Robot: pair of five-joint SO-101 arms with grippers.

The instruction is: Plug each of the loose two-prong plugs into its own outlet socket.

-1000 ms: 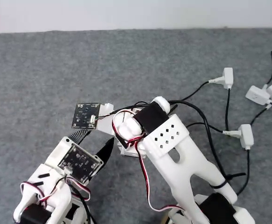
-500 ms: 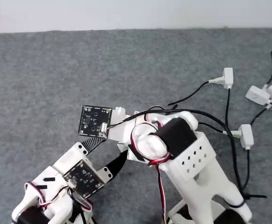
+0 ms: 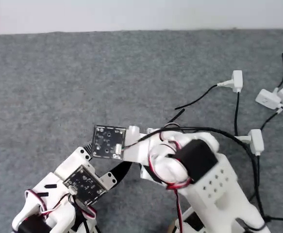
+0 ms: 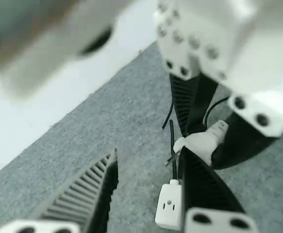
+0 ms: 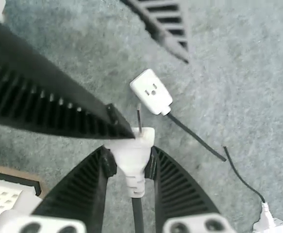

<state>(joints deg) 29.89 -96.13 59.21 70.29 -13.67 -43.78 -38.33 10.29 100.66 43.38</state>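
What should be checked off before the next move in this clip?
1. Plug held firmly in the right claw: ok, pinched on both sides.
2. Prong pointing toward the socket: ok.
3. Prong lined up with the socket's slots: cannot tell; they are apart, nothing inserted yet.
4. Socket braced by the left claw: not ok; it is open, and the socket lies loose on the table below it.
5. Socket's cord clear of the plug's path: ok, it runs off the far side.
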